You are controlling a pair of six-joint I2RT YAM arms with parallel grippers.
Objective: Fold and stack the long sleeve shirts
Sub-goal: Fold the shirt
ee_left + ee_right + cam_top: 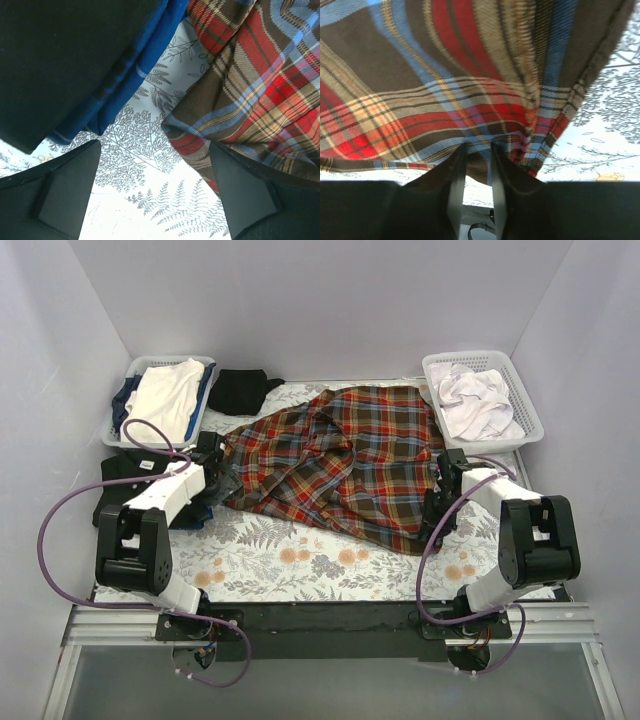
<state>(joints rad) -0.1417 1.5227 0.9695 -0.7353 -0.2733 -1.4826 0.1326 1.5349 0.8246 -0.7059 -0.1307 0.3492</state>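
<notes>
The red-orange plaid shirt [340, 460] lies rumpled and spread across the middle of the floral tablecloth. A plain black shirt [243, 390] sits bunched at the back, left of the plaid one. My left gripper [222, 476] is at the plaid shirt's left edge. In the left wrist view it [154, 150] stands open over bare tablecloth, with the plaid hem [260, 85] beside its right finger. My right gripper [440, 492] is at the shirt's right edge. In the right wrist view it [477, 147] is closing on a fold of the plaid cloth [445, 75].
A white basket [128, 390] at the back left holds white and blue clothes. Another basket [528, 415] at the back right holds white clothes. A dark cloth [112, 485] lies under the left arm. Blue cloth [130, 75] hangs close to the left gripper.
</notes>
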